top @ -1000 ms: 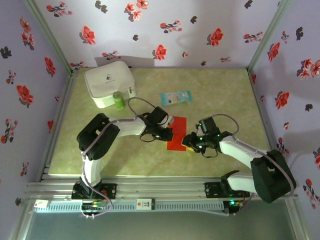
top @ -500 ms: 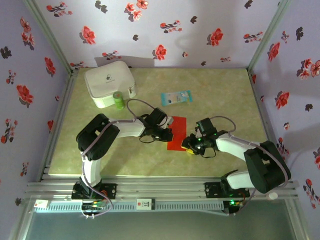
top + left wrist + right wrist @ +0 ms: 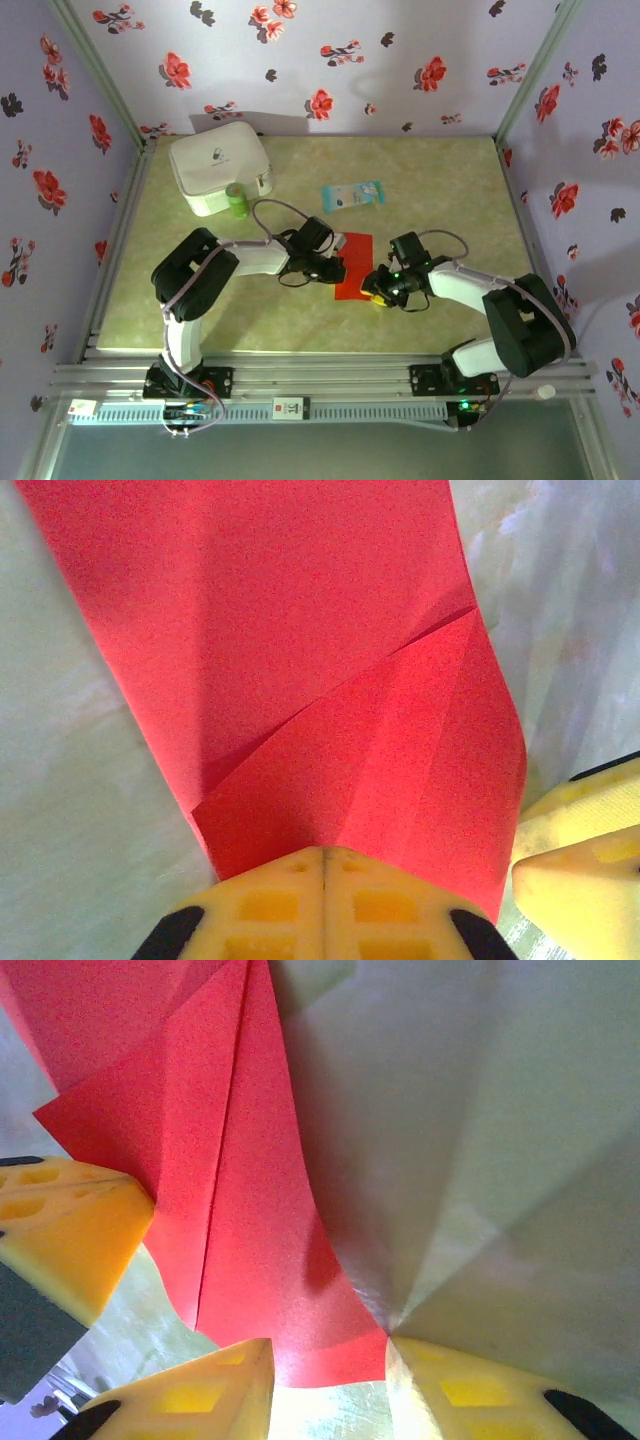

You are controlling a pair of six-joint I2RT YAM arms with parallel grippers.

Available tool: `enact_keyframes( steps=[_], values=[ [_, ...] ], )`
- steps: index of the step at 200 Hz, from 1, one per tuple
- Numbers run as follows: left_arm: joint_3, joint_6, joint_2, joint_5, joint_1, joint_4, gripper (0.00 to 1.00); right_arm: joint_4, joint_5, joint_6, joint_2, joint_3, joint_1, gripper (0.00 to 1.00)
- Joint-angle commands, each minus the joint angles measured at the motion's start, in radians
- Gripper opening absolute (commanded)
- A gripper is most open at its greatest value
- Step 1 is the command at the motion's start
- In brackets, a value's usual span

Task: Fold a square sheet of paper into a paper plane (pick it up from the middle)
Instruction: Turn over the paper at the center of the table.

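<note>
The left pincer, fingers pressed together, rests its tips on the left edge of the thin, bright red, partly folded sheet of paper lying on the mottled green table. At the sheet's lower right corner, the right pincer stands apart, straddling the lifted edge.

The top camera looks down from above the table's near edge. Both wrist cameras sit very close, facing one red paper from opposite sides.
</note>
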Motion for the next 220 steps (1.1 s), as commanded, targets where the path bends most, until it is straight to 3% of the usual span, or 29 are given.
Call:
enact_keyframes(
  steps=[1, 130, 220],
  values=[
    [-0.026, -0.006, -0.018, -0.013, -0.008, -0.032, 0.00, 0.112, 0.025, 0.000, 0.022, 0.034, 0.010, 0.35],
    [-0.045, -0.035, -0.042, 0.006, 0.003, 0.018, 0.00, 0.258, -0.009, 0.022, 0.108, 0.062, -0.067, 0.38],
    [-0.063, -0.052, -0.057, 0.012, 0.009, 0.044, 0.00, 0.417, -0.024, 0.048, 0.157, 0.005, -0.099, 0.30]
  ],
)
